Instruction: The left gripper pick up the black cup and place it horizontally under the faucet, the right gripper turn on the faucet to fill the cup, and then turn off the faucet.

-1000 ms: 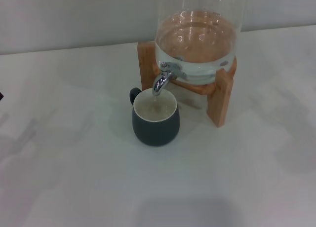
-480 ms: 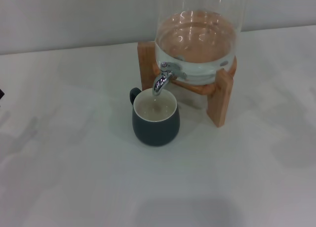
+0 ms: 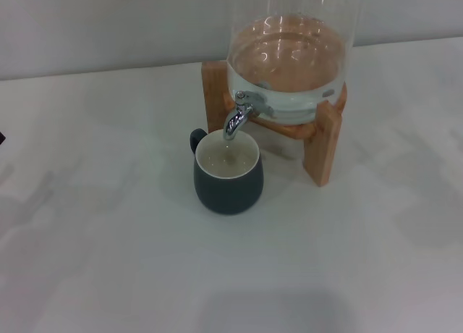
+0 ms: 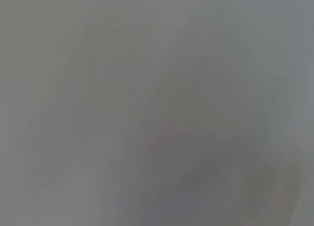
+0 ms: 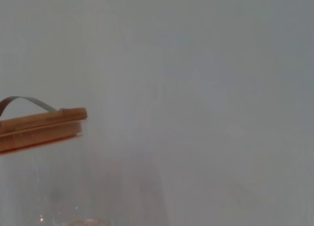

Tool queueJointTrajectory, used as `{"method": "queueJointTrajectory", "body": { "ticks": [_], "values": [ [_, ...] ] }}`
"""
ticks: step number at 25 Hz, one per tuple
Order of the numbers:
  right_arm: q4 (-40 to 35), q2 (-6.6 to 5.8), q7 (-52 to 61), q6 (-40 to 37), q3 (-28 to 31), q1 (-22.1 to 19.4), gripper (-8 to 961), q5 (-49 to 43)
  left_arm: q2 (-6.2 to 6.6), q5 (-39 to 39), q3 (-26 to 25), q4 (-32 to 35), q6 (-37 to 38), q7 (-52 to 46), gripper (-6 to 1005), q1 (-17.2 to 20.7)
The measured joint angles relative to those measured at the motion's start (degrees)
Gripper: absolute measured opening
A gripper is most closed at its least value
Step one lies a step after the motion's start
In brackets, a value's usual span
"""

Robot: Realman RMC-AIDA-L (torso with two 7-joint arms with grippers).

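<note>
Cup [image 3: 228, 175], one only, stands upright on the worktop [image 3: 108, 239] with its mouth right under the single faucet [image 3: 237, 116] of the one dispenser [image 3: 293, 58], which sits on a wooden stand [image 3: 322, 148]. Neither gripper is in view, so their jaws cannot be told. Judging by this, filling looks done; nothing more seems called for.
</note>
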Motion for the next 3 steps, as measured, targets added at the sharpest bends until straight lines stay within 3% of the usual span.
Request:
{"method": "queueJointTrajectory", "body": {
  "ticks": [3],
  "values": [
    [0.0,0.06,0.2,0.1,0.1,0.0,768,0.1,0.03,0.0,0.0,0.0,0.0,-0.5,862,0.0]
  ]
}}
